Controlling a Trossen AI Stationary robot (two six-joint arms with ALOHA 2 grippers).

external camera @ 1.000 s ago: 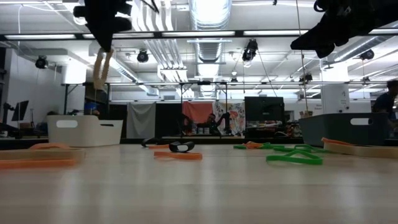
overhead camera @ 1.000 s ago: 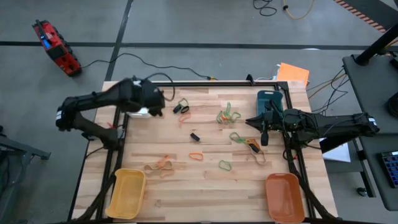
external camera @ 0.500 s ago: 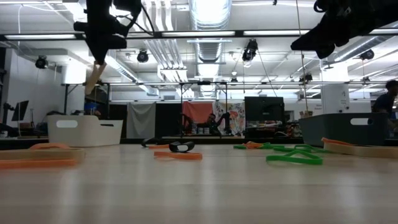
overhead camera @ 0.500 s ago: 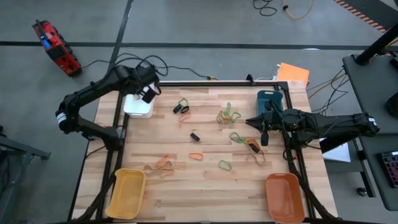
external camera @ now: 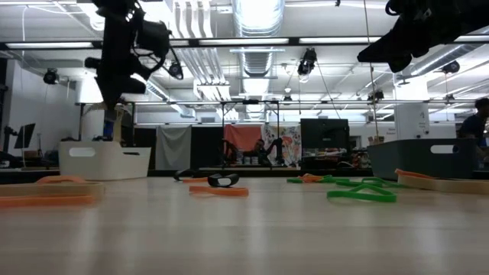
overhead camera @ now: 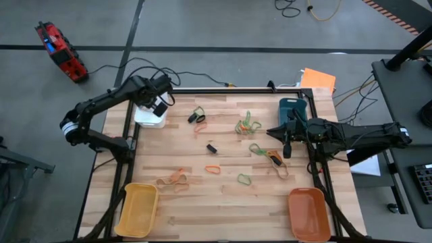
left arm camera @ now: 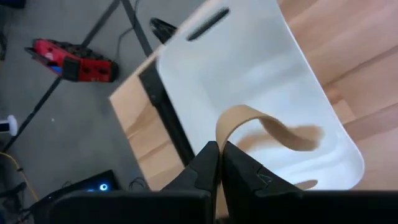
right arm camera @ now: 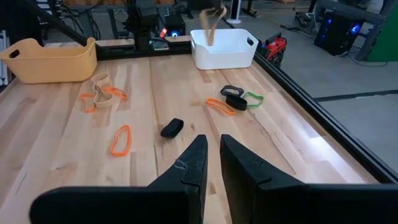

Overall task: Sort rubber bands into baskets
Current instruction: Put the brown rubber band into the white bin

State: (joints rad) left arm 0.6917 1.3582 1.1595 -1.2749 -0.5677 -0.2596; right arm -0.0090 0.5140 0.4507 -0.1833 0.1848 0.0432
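Left wrist view shows a tan rubber band (left arm camera: pixel 273 127) pinched in the closed left claw (left arm camera: pixel 216 163) directly over the white basket (left arm camera: pixel 261 74) at frame centre; best to release it low inside the walls, with wooden table (overhead camera: pixel 223 202) and grey floor beyond.

No readable text, label, brand, number or sign can be made out in any view; the wall hangings seen across the room are too small.
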